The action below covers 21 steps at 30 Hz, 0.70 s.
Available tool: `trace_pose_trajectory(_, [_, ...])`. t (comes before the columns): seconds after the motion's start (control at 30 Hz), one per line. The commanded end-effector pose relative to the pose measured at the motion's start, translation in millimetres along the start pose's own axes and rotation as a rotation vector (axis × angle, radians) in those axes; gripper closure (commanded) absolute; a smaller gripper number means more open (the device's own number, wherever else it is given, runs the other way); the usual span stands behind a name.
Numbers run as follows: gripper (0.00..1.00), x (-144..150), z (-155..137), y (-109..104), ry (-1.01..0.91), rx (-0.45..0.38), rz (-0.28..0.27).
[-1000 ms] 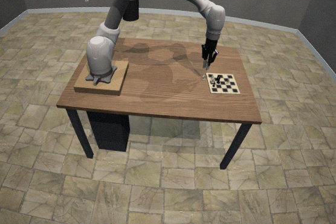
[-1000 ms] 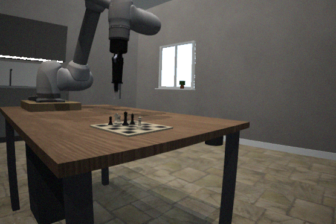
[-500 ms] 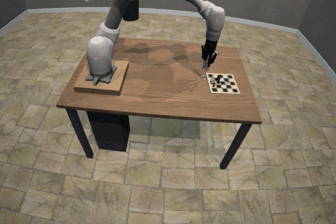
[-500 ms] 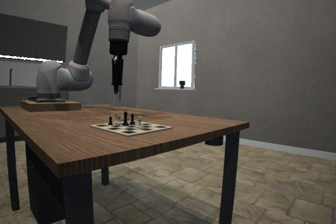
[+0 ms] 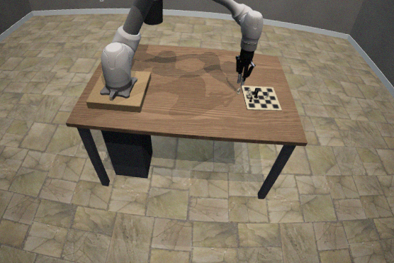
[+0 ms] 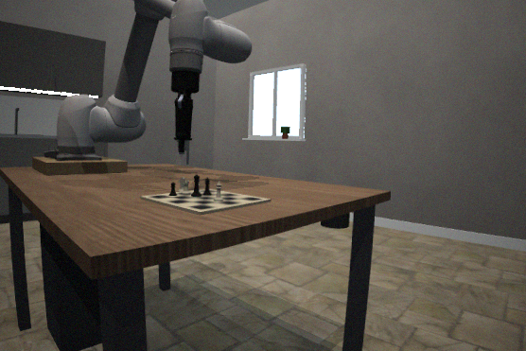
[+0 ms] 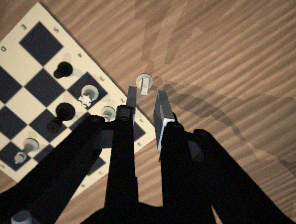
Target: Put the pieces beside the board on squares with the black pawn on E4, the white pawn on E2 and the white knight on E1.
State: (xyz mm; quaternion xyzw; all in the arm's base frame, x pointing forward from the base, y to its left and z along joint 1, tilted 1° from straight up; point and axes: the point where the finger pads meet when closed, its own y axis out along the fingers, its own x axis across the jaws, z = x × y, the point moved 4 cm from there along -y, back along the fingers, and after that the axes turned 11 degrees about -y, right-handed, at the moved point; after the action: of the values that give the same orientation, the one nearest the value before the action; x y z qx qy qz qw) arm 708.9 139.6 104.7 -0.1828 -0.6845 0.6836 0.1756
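The chessboard (image 5: 262, 98) lies at the right of the table; it also shows in the wrist view (image 7: 55, 100). A white knight (image 7: 144, 82) stands upright on the wood just outside the board's edge (image 5: 238, 91). My gripper (image 7: 145, 101) (image 6: 183, 147) hangs above that knight, pointing straight down, well clear of the table. Its fingers stand a narrow gap apart with nothing between them. On the board stand a black pawn (image 7: 63, 69), a white knight-like piece (image 7: 88, 93), a taller black piece (image 7: 65, 111) and two white pieces (image 7: 109, 111) (image 7: 30, 146). I cannot read the square letters.
The arm's base stands on a wooden block (image 5: 120, 91) at the table's left. The board's pieces cluster in its corner nearest the gripper (image 6: 196, 186).
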Motion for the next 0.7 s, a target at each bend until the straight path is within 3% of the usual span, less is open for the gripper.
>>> trace_pose_trajectory(0.0, [0.78,0,0,4,0.0,0.0,0.0])
trace_pose_trajectory(0.67, [0.78,0,0,25,0.0,0.0,0.0])
